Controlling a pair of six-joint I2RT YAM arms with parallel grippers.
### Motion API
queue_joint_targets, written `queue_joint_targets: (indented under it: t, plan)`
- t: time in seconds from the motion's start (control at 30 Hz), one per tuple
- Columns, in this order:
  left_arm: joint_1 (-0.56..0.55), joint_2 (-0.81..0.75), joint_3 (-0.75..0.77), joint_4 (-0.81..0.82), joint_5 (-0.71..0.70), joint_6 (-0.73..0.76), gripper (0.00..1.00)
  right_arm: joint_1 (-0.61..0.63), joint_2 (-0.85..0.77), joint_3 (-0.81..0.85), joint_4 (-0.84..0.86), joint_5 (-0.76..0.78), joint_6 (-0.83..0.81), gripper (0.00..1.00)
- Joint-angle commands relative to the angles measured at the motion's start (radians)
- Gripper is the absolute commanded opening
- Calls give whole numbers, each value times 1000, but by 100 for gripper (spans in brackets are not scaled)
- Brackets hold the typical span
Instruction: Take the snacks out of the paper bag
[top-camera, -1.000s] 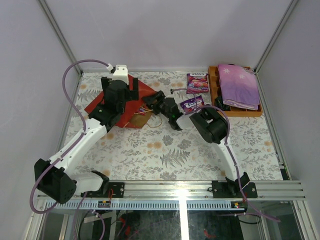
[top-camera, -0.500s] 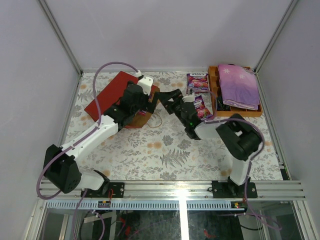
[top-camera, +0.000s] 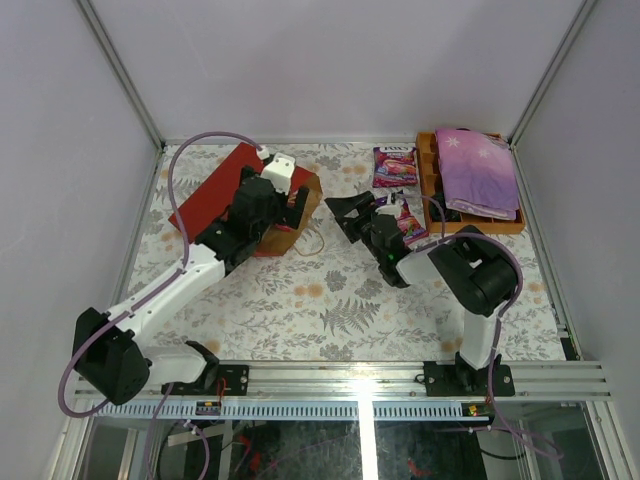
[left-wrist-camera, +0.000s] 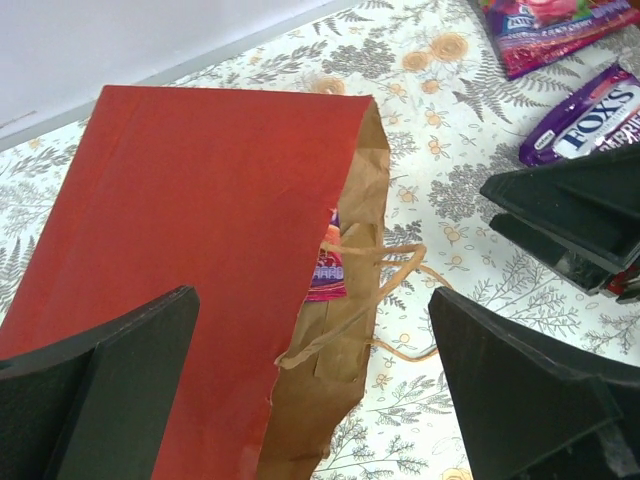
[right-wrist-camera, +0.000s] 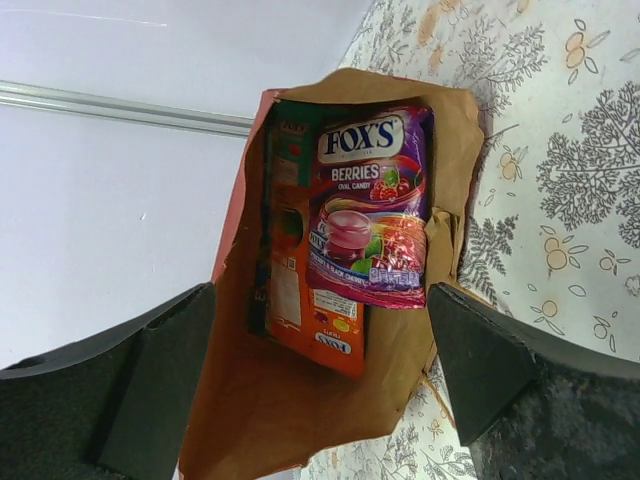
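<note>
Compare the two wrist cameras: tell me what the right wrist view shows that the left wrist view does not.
Only the right wrist: the inside of the paper bag, where a Fox's Berries pouch overlaps an orange pouch.
Only the left wrist: the bag's red outer side, its cord handles, a loose Fox's pouch and a second purple pouch out on the table, and the right hand.
Both: the bag's brown mouth with a purple pouch in it, and the floral tablecloth.
</note>
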Motion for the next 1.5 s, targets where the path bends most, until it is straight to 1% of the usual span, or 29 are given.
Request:
queue_joint_targets:
  t: [0.0,0.07,0.23,0.33,0.37,0.43,0.5,0.53,0.57,0.6,0.63,0.7,0.8,0.97,1.23,1.4,1.47]
  plan:
    - [1,-38,-46,105,-103,-37,100,3,15,31,75,-22,30,94]
    - [0,-57,-67,125,-96,-24,100,3,36,45,76,-33,46,94]
    - [-2,-85,-91,134,-8,0,100,4,110,99,101,-82,95,93]
    - [-2,-79,-93,141,-17,11,100,4,144,123,100,-97,108,93]
    - [-2,-69,-87,139,-27,14,97,4,154,135,92,-103,107,92]
    - [-1,-52,-73,141,-32,26,88,4,170,175,67,-118,100,92]
    - [2,-29,-55,151,-17,44,70,12,188,218,42,-133,93,92]
    - [5,-13,-41,151,-8,53,57,17,196,237,30,-133,87,91]
    - [12,6,-23,141,-4,55,27,26,203,256,9,-128,82,91]
    - [21,26,5,122,-19,43,3,34,210,273,-14,-119,76,91]
    - [30,42,35,106,-41,35,0,44,217,293,-34,-108,65,91]
    - [44,47,63,106,-71,35,0,59,242,333,-75,-90,55,91]
    - [60,-4,37,159,-101,16,0,73,303,398,-85,-79,65,88]
    - [82,-81,-15,216,-113,-26,0,99,345,410,-98,-16,69,83]
    - [82,-62,-9,183,-95,-45,0,116,411,535,-247,18,18,82]
    - [82,-63,-13,182,-71,-58,0,115,484,615,-283,17,25,81]
    - [82,-65,-15,182,-71,-63,0,117,510,645,-293,16,30,79]
